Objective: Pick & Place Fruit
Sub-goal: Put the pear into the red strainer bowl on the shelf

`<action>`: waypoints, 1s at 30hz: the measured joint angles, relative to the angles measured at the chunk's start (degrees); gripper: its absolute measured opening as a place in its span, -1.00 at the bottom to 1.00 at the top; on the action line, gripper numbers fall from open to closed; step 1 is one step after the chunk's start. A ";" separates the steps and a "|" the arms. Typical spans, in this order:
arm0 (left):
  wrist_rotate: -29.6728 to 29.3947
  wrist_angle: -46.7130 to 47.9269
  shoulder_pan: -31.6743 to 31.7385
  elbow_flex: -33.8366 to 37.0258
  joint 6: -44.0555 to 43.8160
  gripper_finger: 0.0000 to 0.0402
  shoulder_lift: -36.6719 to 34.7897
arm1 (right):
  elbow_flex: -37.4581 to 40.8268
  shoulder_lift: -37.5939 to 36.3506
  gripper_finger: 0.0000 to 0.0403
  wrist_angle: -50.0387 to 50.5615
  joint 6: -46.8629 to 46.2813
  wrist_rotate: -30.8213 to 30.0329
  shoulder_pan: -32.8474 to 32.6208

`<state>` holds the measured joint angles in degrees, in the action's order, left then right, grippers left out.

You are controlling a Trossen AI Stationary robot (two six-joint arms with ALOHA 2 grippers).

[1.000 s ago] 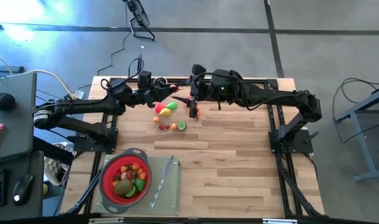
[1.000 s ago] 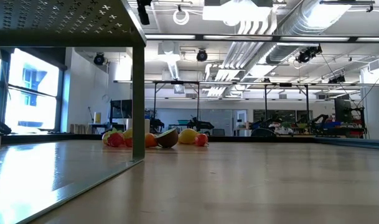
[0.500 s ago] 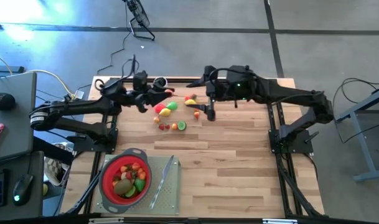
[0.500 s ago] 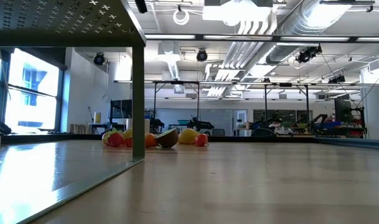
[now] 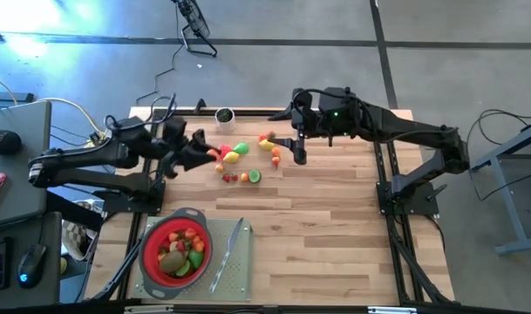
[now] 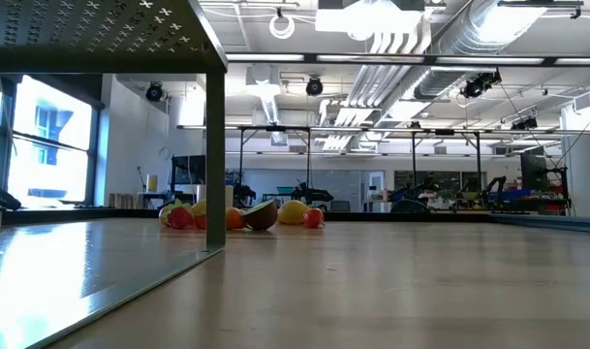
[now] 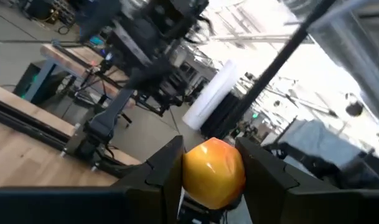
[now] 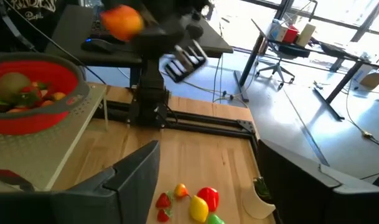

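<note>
My left gripper hangs above the table's far left part, shut on a yellow-orange toy fruit that also shows in the right wrist view as an orange fruit. Loose fruits lie on the wood beside it, and more fruits lie farther right. My right gripper hovers open just right of these with nothing between its fingers. The red strainer, holding several fruits, stands on a grey board at the near left. My left gripper pinches the yellow-orange fruit by its two opposite sides between its two fingers. The fingers reach roughly level, tipped a little upward. The fruit is lifted clear of the table.
A slim grey knife lies on the grey board right of the strainer. A small white pot stands at the table's far edge. The wood between the fruits and the near right edge is bare.
My left gripper has drawn back toward the table's left and near edges with the fruit, tipping upward. My right gripper has gone toward the table's right edge, off the fruit pile.
</note>
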<state>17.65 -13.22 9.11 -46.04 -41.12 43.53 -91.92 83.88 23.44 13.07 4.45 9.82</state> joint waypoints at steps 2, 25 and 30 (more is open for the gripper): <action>-3.01 1.59 -3.70 0.00 2.45 -0.36 -0.91 | 0.00 0.00 0.26 0.01 0.01 -0.03 0.03; -48.43 6.24 -43.66 0.00 15.52 -0.36 2.53 | 0.07 0.00 0.23 -0.11 0.20 -2.84 1.95; -51.94 5.39 -48.25 0.00 15.41 -0.36 5.08 | 0.07 0.02 0.23 -0.31 -1.60 -2.89 1.93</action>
<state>-34.30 -7.83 -39.13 -46.04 -25.71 48.61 -91.85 83.90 23.14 11.47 1.55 11.75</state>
